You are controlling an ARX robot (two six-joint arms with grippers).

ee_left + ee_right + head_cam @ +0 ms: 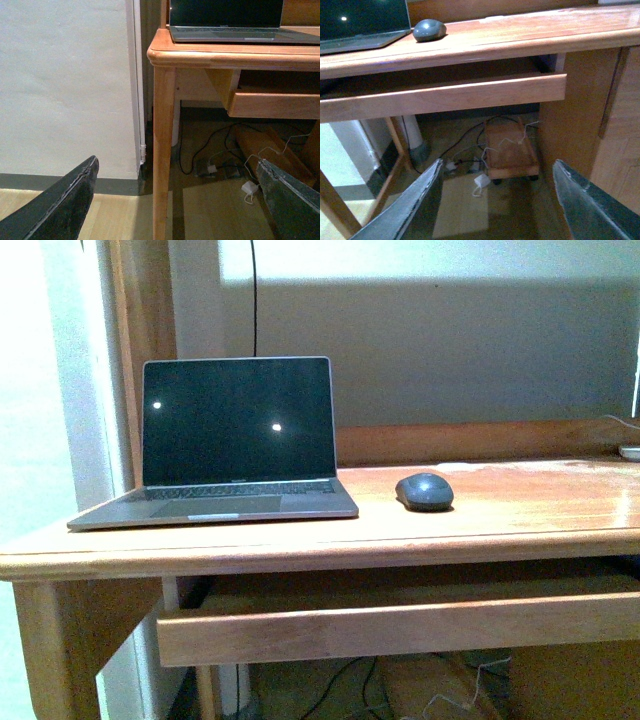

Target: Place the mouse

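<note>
Mouse (424,491) sits at the laptop's (235,445) 3 o'clock; both grippers hang empty, jaws spread. Reach up next.

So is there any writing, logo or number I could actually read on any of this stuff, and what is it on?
Nothing here can be read.
Laptop: a small mark on the strip below its dark screen, too blurred to read in any view.
Laptop keys: too small and blurred to make out.
Mouse: no visible lettering or logo.
Wooden desk: no label or sign.
</note>
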